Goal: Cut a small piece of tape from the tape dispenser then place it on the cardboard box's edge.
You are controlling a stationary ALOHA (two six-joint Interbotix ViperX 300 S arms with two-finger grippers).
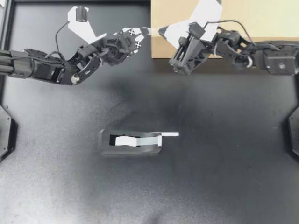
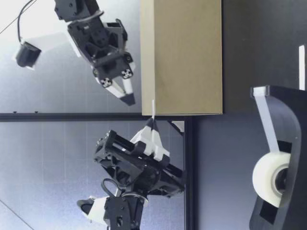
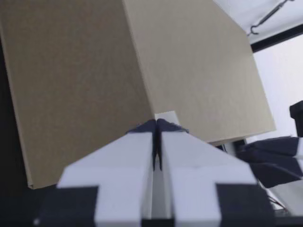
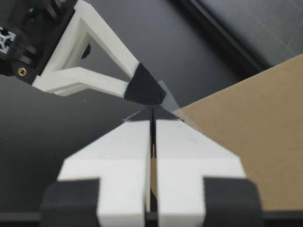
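The cardboard box point(image 1: 261, 18) stands at the back right of the table. At its left edge my left gripper point(image 1: 147, 31) is shut on a small piece of tape point(image 3: 165, 116). That piece stands up from the fingertips at the box's top corner point(image 2: 153, 109). My right gripper point(image 1: 162, 31) faces the left one tip to tip and is shut. In the right wrist view its tips point(image 4: 152, 113) sit just under the left gripper's finger point(image 4: 142, 87), and I cannot tell whether tape is pinched there. In the low view it point(image 2: 130, 99) hangs slightly above the tape.
The black tape dispenser point(image 1: 131, 142) lies at the table's middle front, with its white roll point(image 2: 268, 179) and a free tape end point(image 1: 169, 135) pointing right. Dark table surface point(image 1: 224, 177) surrounds it. A black frame rail point(image 2: 189, 158) runs behind the left arm.
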